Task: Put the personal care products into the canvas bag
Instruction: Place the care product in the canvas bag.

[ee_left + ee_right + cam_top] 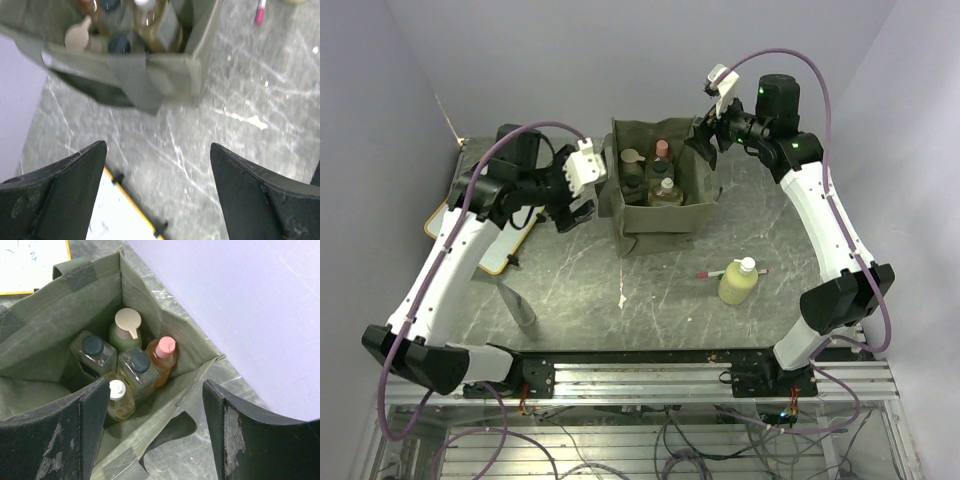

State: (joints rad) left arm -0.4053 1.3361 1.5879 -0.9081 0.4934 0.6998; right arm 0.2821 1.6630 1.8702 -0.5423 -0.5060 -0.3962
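Arms flank canvas bag [655,222]: left end effector [580,210], right end effector [705,135] gaping.

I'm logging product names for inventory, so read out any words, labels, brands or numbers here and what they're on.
Nothing here reads as text.
Whiteboard: faint blue marks, too small to read.
Bottles in the canvas bag: no label legible.
Loose yellow-green bottle: too small to tell.
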